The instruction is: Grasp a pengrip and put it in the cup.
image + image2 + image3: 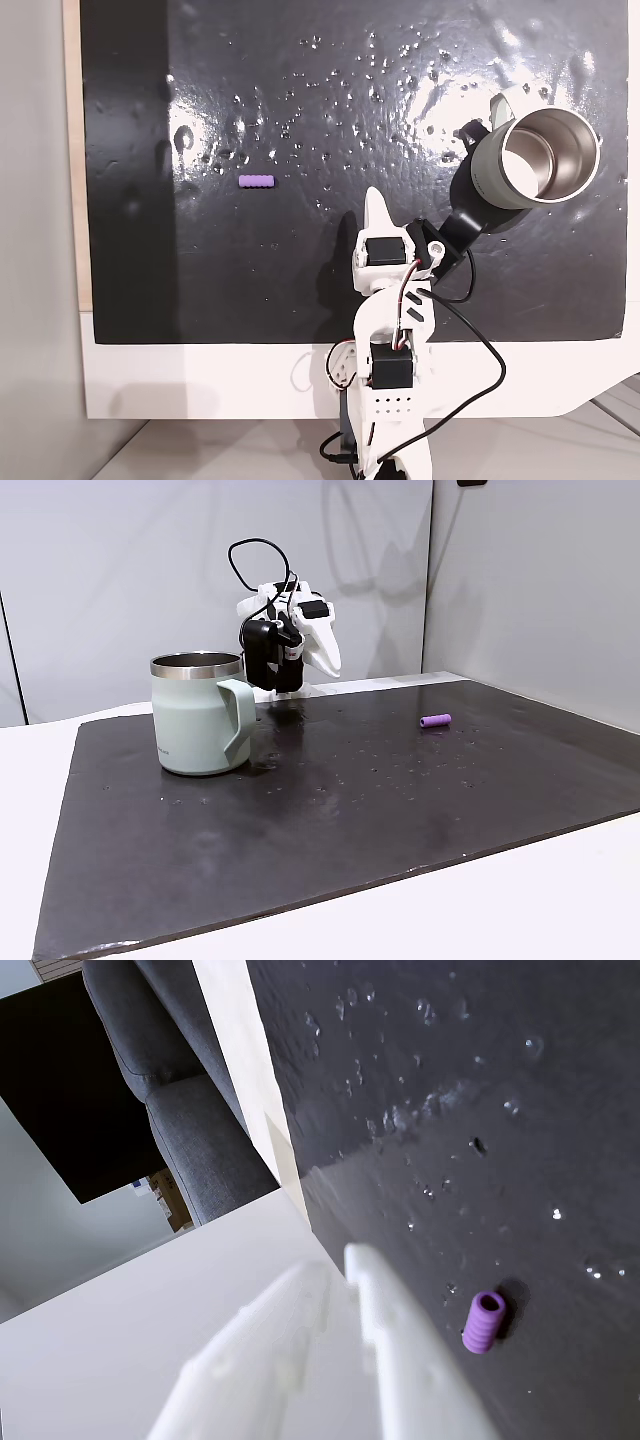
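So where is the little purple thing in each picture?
A fixed view, from above: the pengrip lies left of centre on the black mat.
A fixed view, from the side: pengrip at right, far from the cup.
Wrist view: pengrip at lower right.
Shared landmark: the black mat.

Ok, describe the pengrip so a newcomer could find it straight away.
Start at the black mat on the white table. In a fixed view from above, the cup sits at its right; the pengrip lies alone, left of the gripper. It is tiny, purple, ribbed.
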Action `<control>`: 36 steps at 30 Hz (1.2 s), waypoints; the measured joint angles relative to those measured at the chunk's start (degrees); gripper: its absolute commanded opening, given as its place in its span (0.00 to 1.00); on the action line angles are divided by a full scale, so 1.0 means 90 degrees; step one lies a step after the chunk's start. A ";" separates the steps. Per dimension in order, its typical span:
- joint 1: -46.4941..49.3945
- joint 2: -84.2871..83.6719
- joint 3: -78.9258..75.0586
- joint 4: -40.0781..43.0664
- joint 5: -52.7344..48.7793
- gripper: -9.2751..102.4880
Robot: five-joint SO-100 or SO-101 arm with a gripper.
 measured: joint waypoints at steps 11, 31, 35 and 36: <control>0.0000 0.0000 0.0000 0.0000 0.0010 0.09; -0.0195 0.0000 -0.0391 0.0537 0.0068 0.08; -0.0459 -0.0205 -0.0879 0.0762 0.0068 0.08; -0.0547 -0.0381 -0.1084 0.0801 0.0068 0.08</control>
